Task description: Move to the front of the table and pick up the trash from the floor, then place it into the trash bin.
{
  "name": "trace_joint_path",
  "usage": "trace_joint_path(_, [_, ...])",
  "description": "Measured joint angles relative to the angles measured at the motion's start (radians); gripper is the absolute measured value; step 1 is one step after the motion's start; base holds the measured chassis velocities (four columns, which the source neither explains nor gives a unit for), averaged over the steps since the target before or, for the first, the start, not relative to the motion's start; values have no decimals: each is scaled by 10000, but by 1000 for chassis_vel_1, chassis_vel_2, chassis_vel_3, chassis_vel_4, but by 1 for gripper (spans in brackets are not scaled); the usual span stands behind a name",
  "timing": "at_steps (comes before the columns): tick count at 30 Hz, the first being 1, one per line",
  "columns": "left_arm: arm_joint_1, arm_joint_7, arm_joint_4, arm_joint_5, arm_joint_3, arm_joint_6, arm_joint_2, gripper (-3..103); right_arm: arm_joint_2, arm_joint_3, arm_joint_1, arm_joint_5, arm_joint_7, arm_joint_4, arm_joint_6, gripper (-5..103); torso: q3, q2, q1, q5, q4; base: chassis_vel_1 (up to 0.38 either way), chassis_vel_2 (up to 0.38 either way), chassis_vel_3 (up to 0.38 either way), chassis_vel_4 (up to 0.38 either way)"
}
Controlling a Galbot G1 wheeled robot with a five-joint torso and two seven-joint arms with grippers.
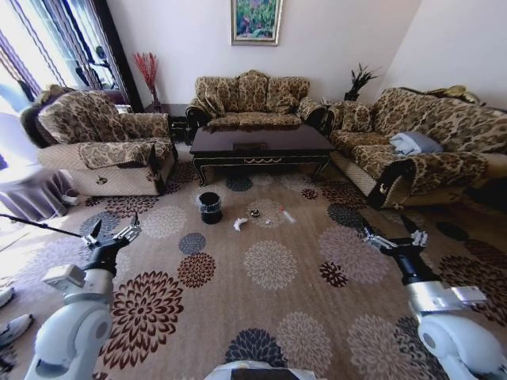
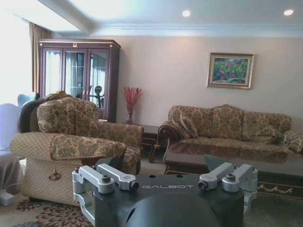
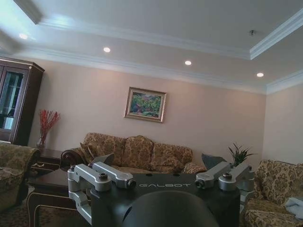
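Trash (image 1: 261, 216) on floor (image 1: 269, 317), beside bin (image 1: 210, 207).

Robot body, 2 arms: glossy white rounded shells, silver collars w/ flat tabs, black wrists. Left gripper (image 1: 115, 231) and right gripper (image 1: 394, 233) showing silver linkage bars w/ dark pivot screws; black housing behind them carrying "GALBOT" lettering, dark fingertips ahead.

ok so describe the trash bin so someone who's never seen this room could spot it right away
Find the long, glossy dark brown wooden coffee table in front of the middle sofa. On the flower-patterned beige carpet just before its left front corner stands a small round black bucket-like bin. It is the only upright dark container there; the litter to its right, such as the crumpled white paper, lies low and pale.
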Motion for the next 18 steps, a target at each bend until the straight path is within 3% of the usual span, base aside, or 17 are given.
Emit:
trace_joint_path(3, [57, 394, 4, -22, 278, -221, 203, 100, -140, -1, 20, 630, -653, -91, 268, 100, 0, 0, 0, -2, 0, 0, 0, 0, 0])
trace_joint_path(6, [177, 713, -2, -111, 630, -346, 581, 100, -212, -156, 118, 622, -1017, -249, 458, 100, 0, 0, 0, 0, 0, 0, 0, 0, 0])
trace_joint_path(10, [161, 732, -103, 368, 887, -363, 875, 100, -197, -294, 283, 308, -505, -207, 297, 100, 1, 0, 0, 1, 0, 0, 0, 0, 0])
trace_joint_path(14, [610, 819, -304, 1499, 917, -632, 753, 100, -307, -143, 364, 240, 29, -368, 214, 100, 0, 0, 0, 0, 0, 0, 0, 0, 0])
trace_joint_path(16, [931, 740, -500, 1600, 896, -772, 634, 100, -398, -78, 374, 340, 82, -486, 253, 100, 0, 0, 0, -1, 2, 0, 0, 0, 0])
trace_joint_path(18, [1240, 288, -1015, 1389, 783, -800, 491, 100, -508, -55, 381, 575, 215, -582, 284, 100, 0, 0, 0, 1, 5, 0, 0, 0, 0])
